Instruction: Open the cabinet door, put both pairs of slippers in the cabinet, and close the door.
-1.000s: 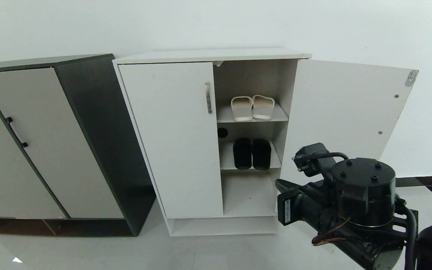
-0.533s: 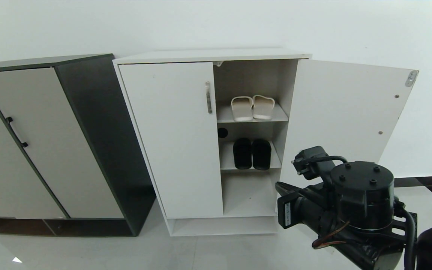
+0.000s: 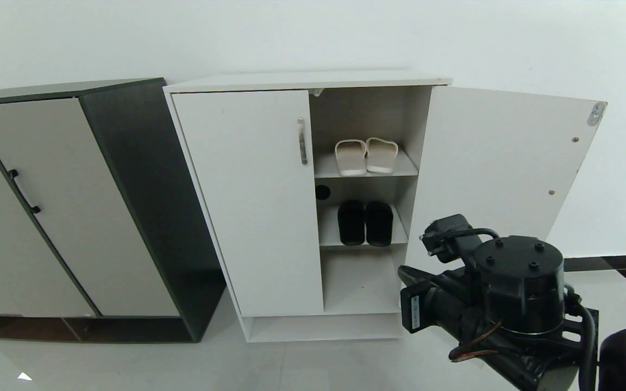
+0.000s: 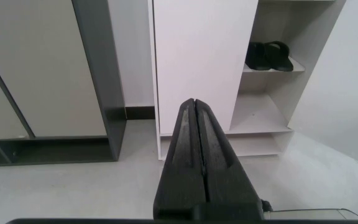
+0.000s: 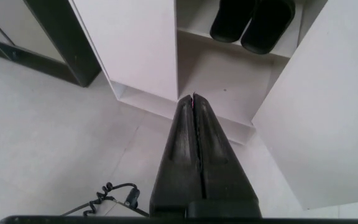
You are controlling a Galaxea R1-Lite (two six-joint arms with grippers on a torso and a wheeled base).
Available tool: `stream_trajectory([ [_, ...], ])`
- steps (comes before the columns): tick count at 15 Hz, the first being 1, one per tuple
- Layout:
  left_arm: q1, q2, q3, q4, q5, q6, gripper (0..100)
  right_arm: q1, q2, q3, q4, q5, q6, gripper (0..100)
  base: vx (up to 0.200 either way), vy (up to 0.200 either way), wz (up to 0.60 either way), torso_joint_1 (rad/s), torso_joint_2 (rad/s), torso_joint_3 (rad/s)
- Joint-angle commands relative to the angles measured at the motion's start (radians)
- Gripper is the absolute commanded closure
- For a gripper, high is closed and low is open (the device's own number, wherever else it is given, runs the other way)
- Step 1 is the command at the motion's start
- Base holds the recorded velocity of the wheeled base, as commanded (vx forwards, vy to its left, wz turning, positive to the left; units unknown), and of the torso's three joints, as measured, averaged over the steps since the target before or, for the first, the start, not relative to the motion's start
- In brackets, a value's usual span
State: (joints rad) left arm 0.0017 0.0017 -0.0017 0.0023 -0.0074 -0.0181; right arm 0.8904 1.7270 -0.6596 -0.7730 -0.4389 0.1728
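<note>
Two pairs of slippers already sit inside the white cabinet (image 3: 307, 80): the beige pair (image 3: 366, 156) on the upper shelf and the black pair (image 3: 365, 222) on the shelf below it, each pair side by side. The cabinet's right-hand door (image 3: 498, 163) stands swung wide open, while the left-hand door (image 3: 248, 201) is closed. Over the last second none of that has shifted. The only movement is in the right arm (image 3: 514, 293), whose wrist has sunk a little and drifted slightly toward the cabinet's base, staying low in front of the open door's lower part. The right gripper (image 5: 193, 99) has its fingers pressed together with nothing between them, pointing nearly level, tilted only a little down, toward the cabinet's lower part. The left gripper (image 4: 194, 102) is likewise closed and empty, held well back from the cabinet and aimed toward its closed door. A dark cabinet (image 3: 128, 190) stands just to the left of the white one. Judging by this, the loading part looks finished and only the closing remains. The small drop of the right arm reads as a withdrawal from the shelves rather than an approach to the door, so it would need to get behind the open panel to push it shut.
</note>
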Motion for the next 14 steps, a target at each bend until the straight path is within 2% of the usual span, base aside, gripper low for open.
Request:
stream_trajectory([
  [1, 0.000, 0.000, 0.000, -0.001, 0.000, 0.000, 100, 0.001, 0.006, 0.000, -0.002, 0.000, 0.001, 100, 0.000, 0.000, 0.00, 0.080, -0.15, -0.032],
  [6, 0.000, 0.000, 0.000, -0.001, 0.000, 0.000, 100, 0.001, 0.008, 0.008, -0.002, 0.000, 0.001, 100, 0.000, 0.000, 0.00, 0.200, -0.18, -0.181],
  [11, 0.000, 0.000, 0.000, -0.001, 0.000, 0.000, 100, 0.001, 0.013, 0.008, -0.002, 0.000, 0.001, 100, 0.000, 0.000, 0.00, 0.199, -0.60, -0.215],
  [14, 0.000, 0.000, 0.000, -0.002, 0.000, 0.000, 100, 0.001, 0.013, 0.008, -0.002, 0.000, 0.001, 100, 0.000, 0.000, 0.00, 0.095, -0.48, -0.229],
])
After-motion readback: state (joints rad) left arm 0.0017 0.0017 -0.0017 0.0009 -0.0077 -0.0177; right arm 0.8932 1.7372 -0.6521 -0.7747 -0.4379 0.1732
